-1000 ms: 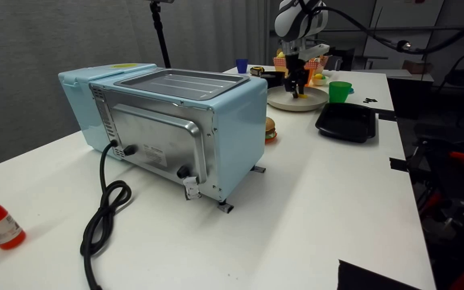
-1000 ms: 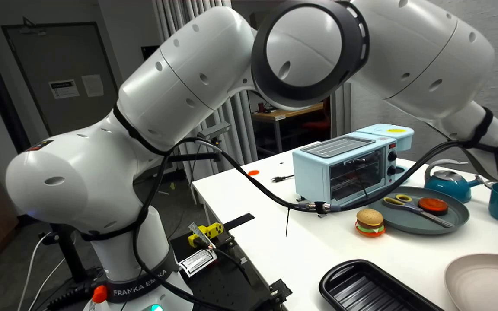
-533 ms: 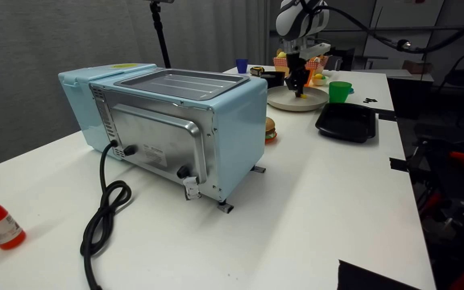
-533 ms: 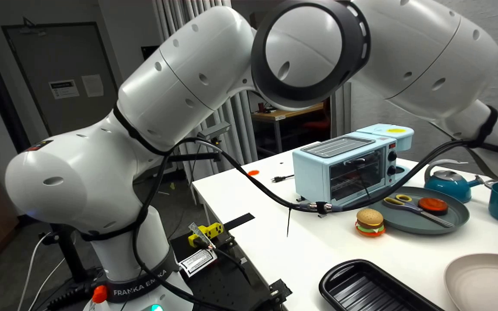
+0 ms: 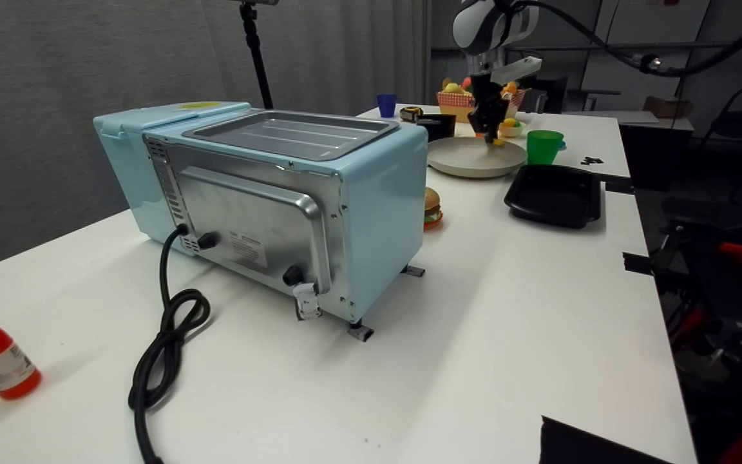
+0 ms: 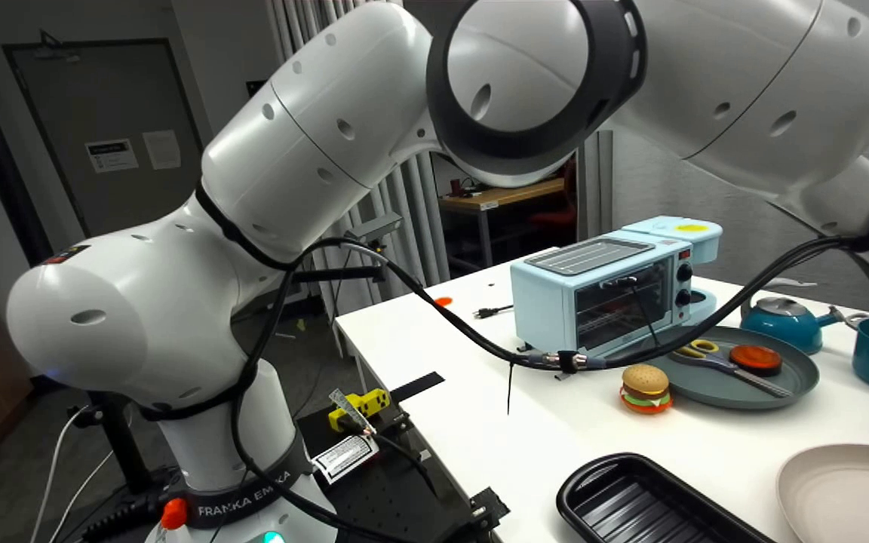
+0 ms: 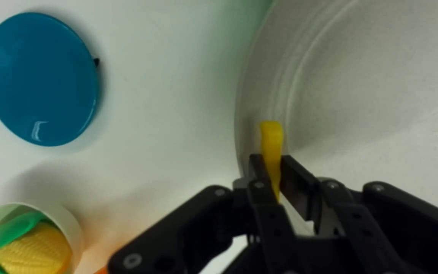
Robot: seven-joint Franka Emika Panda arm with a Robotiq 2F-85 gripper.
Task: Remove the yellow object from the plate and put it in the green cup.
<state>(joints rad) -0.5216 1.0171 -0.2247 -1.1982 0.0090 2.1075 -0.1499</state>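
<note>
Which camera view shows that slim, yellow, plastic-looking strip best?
The wrist view: the slim yellow strip looks largest there, held in the black gripper, though partly hidden. In an exterior view the strip is tiny; elsewhere it isn't visible.

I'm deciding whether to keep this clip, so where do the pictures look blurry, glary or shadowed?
Wrist view: soft focus on the yellow object and gripper, glint on the blue disc, shadow beside the pale bowl; in an exterior view, faint shadow beside the toaster oven; in an exterior view, the tabletop nearly washed out.
</note>
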